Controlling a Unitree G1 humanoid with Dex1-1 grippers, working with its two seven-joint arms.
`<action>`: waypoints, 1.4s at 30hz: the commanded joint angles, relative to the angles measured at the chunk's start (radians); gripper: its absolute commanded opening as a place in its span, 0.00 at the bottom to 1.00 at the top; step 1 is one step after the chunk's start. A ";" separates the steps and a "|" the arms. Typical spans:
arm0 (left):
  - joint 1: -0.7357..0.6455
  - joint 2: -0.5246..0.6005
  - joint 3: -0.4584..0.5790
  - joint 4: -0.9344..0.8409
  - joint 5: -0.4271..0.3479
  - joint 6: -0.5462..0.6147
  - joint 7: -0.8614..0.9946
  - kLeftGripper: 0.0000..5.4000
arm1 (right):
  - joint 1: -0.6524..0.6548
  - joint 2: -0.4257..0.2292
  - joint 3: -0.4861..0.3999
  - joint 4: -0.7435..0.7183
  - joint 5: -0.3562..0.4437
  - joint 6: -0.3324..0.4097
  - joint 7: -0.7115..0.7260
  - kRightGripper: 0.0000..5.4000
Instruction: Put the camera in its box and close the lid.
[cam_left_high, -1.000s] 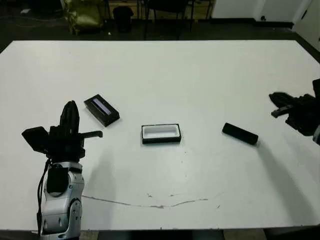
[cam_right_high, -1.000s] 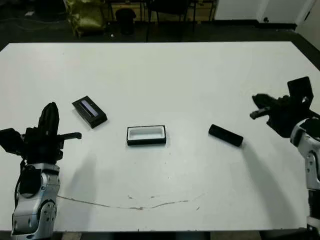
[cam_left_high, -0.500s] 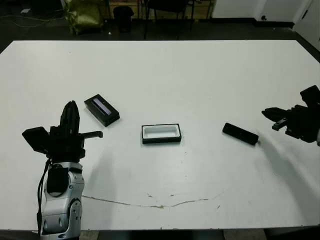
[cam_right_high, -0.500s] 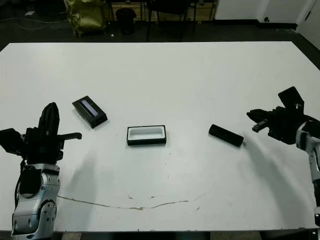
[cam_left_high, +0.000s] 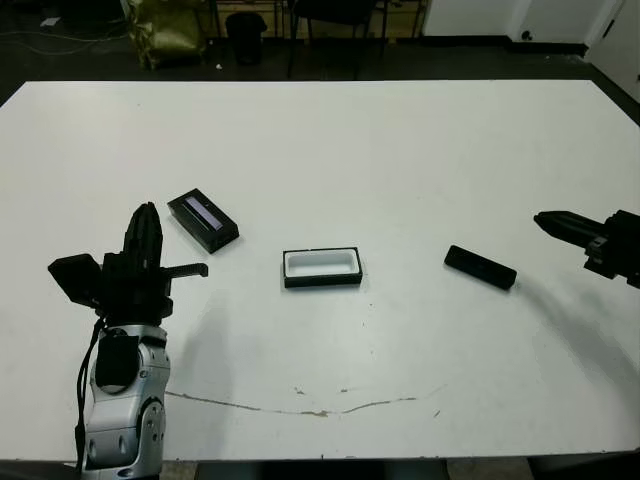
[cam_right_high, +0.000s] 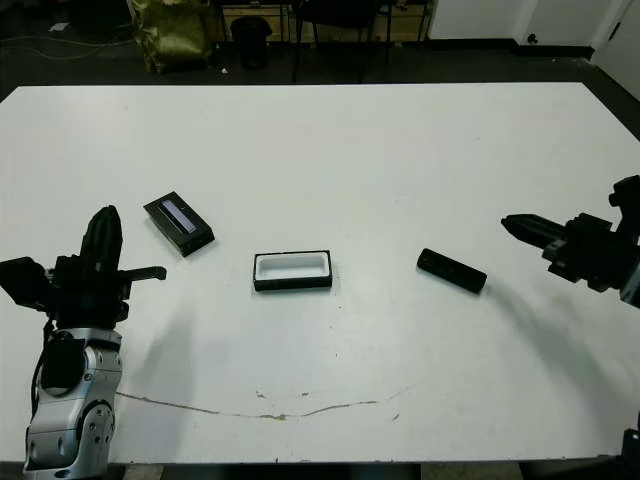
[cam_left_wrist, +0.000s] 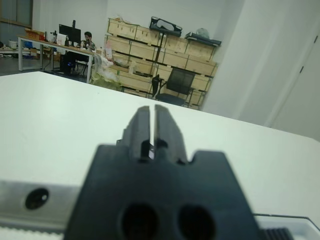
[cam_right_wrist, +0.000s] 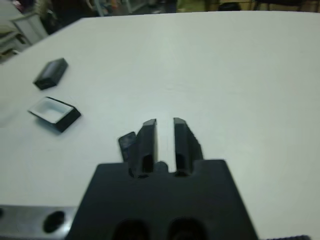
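The left gripper (cam_left_high: 146, 225) hangs nearest, fingers together and empty. Right of the box (cam_left_high: 321, 267) lies the camera (cam_left_high: 480, 267), flat on the desk (cam_left_high: 400, 150); the right gripper (cam_right_high: 520, 226) hovers beyond it, fingers slightly apart. The camera looks stiff, light and slippery, best pinched across its narrow sides. Farther off, left of the box, lies the lid (cam_left_high: 203, 220).

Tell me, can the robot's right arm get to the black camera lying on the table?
Probably yes. The right gripper points toward the camera, with only bare white table between them. The box and lid lie further off.
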 joint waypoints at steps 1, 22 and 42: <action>0.016 0.007 0.001 0.014 0.002 0.016 0.001 0.00 | -0.028 -0.012 0.023 0.055 -0.025 -0.041 0.070 0.19; 0.016 0.010 0.002 0.011 -0.007 0.031 -0.002 0.00 | 0.063 0.016 0.091 -0.054 -0.056 -0.110 0.103 0.66; 0.017 0.009 0.002 0.013 -0.003 0.031 -0.003 0.00 | 0.068 0.043 0.141 -0.051 -0.083 -0.137 0.128 0.14</action>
